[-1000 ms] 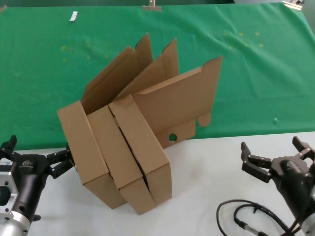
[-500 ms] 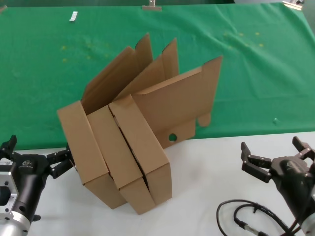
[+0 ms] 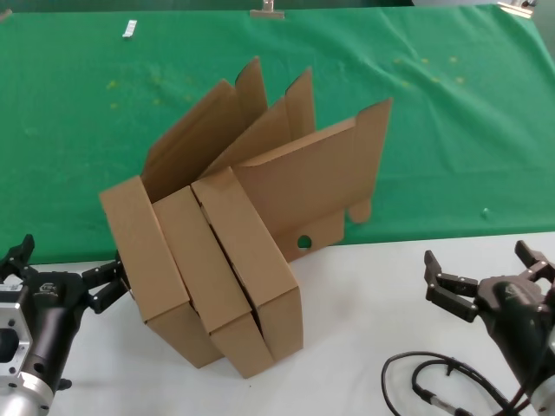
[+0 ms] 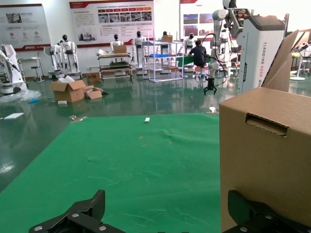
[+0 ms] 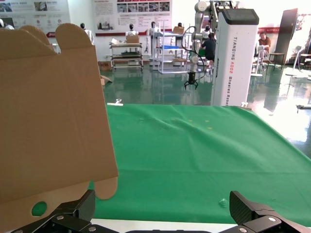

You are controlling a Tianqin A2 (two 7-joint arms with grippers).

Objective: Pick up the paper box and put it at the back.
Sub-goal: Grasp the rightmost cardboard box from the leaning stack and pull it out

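Three alike brown paper boxes (image 3: 217,260) lean together with lids raised, straddling the white tabletop's edge and the green cloth (image 3: 451,130). My left gripper (image 3: 69,260) is open at the lower left, one finger touching or just short of the leftmost box (image 3: 143,260). In the left wrist view the gripper (image 4: 167,201) is open and that box (image 4: 265,160) fills the side by one fingertip. My right gripper (image 3: 477,257) is open and empty over the white table, apart from the boxes. In its wrist view (image 5: 163,201) the nearest box's lid (image 5: 53,116) stands beside one finger.
The white tabletop (image 3: 364,295) runs along the front. A black cable (image 3: 425,381) loops near my right arm. A small white item (image 3: 130,29) and a clip (image 3: 267,10) lie at the cloth's far edge. Green cloth stretches behind and right of the boxes.
My left gripper has begun to close beside the leftmost box, whose lid and corner have shifted a touch to the left. The right arm has not moved.
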